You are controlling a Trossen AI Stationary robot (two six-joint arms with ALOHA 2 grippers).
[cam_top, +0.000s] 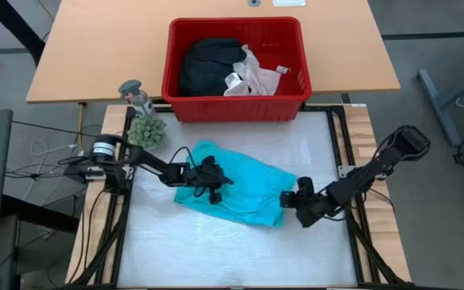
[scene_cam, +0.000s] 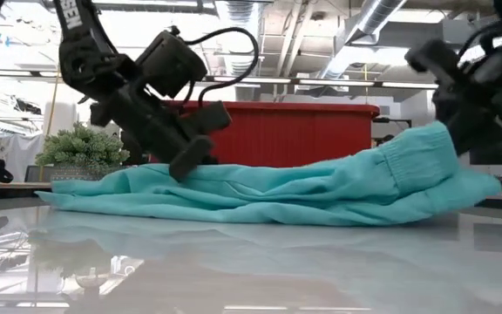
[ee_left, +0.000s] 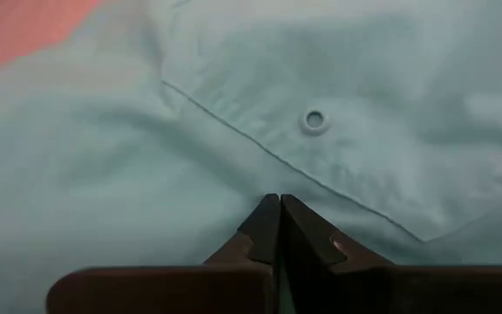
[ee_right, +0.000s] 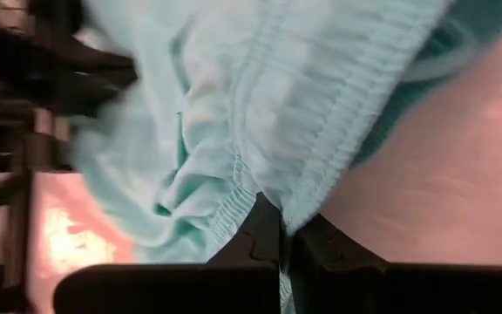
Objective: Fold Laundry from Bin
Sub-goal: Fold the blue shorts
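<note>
Teal garment (cam_top: 240, 189) spread on worktop (cam_top: 240, 250). Left hand (cam_top: 213, 182) closed, pressed on its 9 o'clock side. Right hand (cam_top: 290, 198) clamped on ribbed hem at 3 o'clock. Bin (cam_top: 236, 105) at 12 o'clock.

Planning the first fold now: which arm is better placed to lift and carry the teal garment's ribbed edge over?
Right. The right gripper is shut on the teal garment at its ribbed edge, raised off the table. The left gripper is shut mid-cloth, better for pinning.

Both arms reach inward, low: left gripper (cam_top: 213, 179) closed, tilted downward; right gripper (cam_top: 290, 198) closed, angled toward the left.
</note>
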